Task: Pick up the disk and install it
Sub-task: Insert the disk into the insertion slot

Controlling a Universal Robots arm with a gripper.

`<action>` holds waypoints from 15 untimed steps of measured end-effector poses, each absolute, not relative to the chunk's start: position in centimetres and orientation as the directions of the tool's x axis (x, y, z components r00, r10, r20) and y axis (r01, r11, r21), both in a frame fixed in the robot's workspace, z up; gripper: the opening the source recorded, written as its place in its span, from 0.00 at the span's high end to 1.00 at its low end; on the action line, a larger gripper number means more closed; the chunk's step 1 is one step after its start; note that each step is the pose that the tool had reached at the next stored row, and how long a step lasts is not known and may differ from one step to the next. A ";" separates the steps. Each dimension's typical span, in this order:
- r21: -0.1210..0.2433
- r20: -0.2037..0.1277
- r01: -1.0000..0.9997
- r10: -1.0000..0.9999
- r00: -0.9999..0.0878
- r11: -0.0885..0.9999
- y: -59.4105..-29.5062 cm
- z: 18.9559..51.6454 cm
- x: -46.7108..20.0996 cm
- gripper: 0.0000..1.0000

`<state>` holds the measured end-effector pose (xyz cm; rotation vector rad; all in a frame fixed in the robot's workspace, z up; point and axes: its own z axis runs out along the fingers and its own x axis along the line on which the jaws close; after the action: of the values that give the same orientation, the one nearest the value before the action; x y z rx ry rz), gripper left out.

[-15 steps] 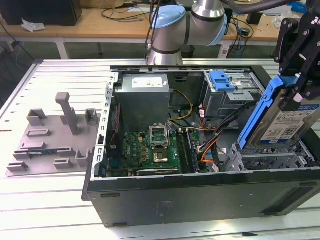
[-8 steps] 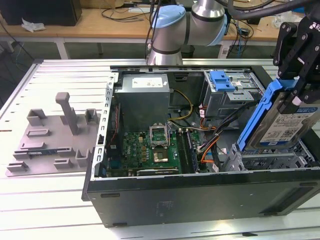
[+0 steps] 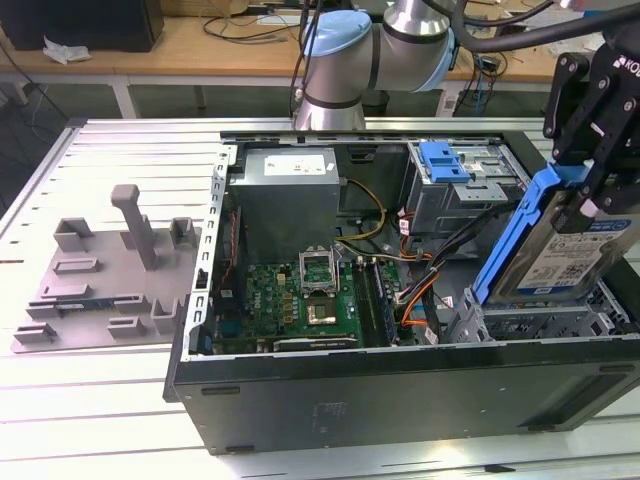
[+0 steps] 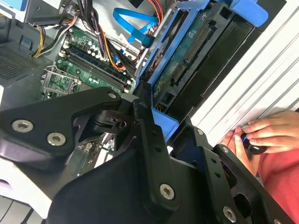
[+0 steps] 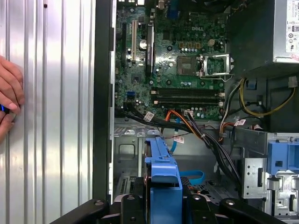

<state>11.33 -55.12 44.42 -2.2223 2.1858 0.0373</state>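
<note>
A slatted metal table (image 3: 90, 420) carried a grey moulded fixture (image 3: 110, 280) at the exterior view's left and an open computer case (image 3: 400, 400) beside it.

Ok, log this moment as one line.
end effector: opening at disk | disk: tilted over open computer case | install: not seated

Robotics lab or workshop, indicated by a slotted aluminium table (image 3: 90, 400), an opened computer case (image 3: 400, 400) laid on it, a cable-strewn wooden bench (image 3: 200, 50) at twelve o'clock
</note>
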 end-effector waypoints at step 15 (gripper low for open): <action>-0.001 -0.034 -1.000 -0.999 0.017 -0.017 -55.1 42.9 11.3 0.63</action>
<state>11.33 -55.12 42.87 -2.2222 2.1857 0.0370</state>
